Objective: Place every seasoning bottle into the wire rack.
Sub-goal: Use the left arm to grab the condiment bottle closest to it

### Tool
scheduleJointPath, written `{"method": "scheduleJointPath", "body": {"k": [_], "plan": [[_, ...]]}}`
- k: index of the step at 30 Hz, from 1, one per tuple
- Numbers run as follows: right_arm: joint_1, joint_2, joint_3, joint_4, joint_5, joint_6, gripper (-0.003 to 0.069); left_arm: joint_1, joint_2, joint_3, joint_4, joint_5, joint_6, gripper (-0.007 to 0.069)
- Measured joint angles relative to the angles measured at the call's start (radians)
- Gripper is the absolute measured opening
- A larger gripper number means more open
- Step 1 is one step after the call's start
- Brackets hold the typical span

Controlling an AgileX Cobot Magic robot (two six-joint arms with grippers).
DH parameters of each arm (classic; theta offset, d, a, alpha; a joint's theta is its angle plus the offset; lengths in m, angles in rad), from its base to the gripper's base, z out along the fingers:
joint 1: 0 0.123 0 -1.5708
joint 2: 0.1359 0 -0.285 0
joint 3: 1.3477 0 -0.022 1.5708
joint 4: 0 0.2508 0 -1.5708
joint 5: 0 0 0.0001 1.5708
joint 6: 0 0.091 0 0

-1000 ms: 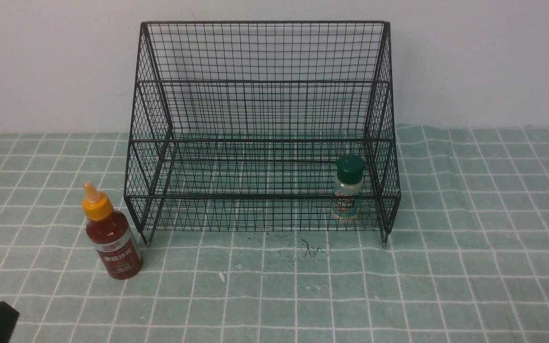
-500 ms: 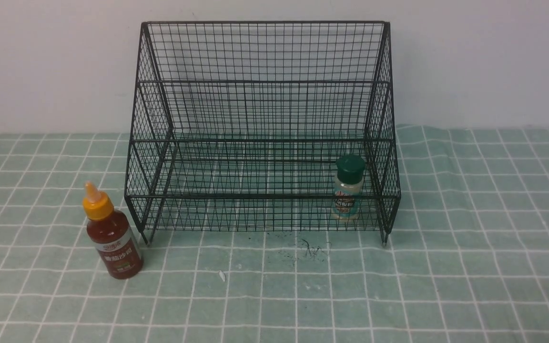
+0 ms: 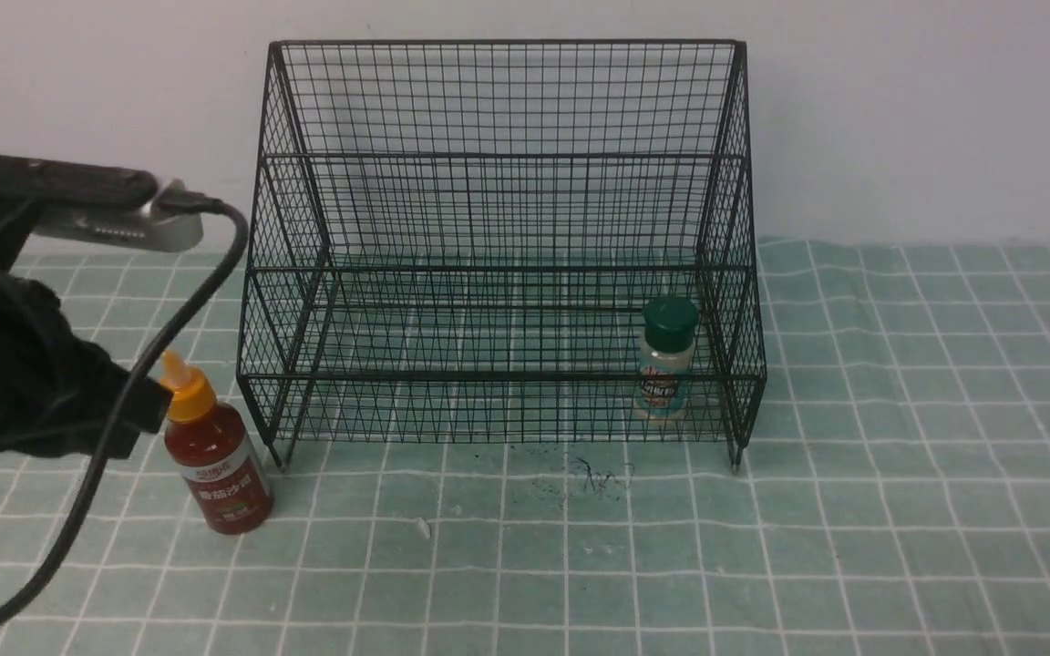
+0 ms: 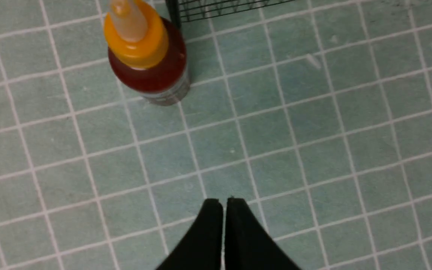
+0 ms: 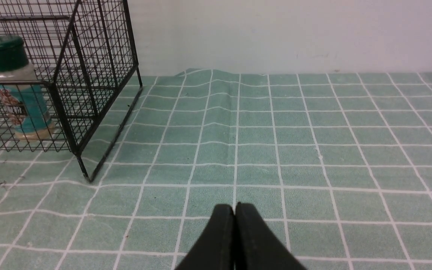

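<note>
The red sauce bottle point(image 3: 215, 456) with a yellow-orange nozzle cap stands upright on the cloth, just outside the front left corner of the black wire rack point(image 3: 502, 246). The small clear shaker jar point(image 3: 666, 360) with a dark green cap stands inside the rack's lowest tier at the right end, also seen as the jar point(image 5: 13, 86) behind the mesh point(image 5: 84, 56). My left arm point(image 3: 15, 364) hangs left of the red bottle. My left gripper point(image 4: 223, 200) is shut and empty above the cloth, a short way from the bottle point(image 4: 146, 56). My right gripper point(image 5: 234, 206) is shut and empty, right of the rack.
A green checked cloth point(image 3: 899, 510) covers the table up to a white wall. A dark scribble mark point(image 3: 593, 474) lies in front of the rack. The left arm's cable point(image 3: 169, 310) loops near the rack's left side. The cloth has a ripple point(image 5: 208, 86) beside the rack.
My left arm has come into the front view from the lower left and now stands beside the red bottle. Both bottles and the rack have stayed put.
</note>
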Motion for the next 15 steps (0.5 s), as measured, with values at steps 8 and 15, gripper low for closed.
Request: {"method": "scheduleJointPath", "body": {"k": [8,15], "plan": [[0.0,0.0,0.0,0.0,0.0,0.003,-0.0015,0.0,0.119,-0.114,0.076,-0.053,0.015,0.0076],[0.0,0.0,0.0,0.0,0.0,0.003,-0.0015,0.0,0.173,-0.115,0.088,-0.149,0.015,0.0388]]}}
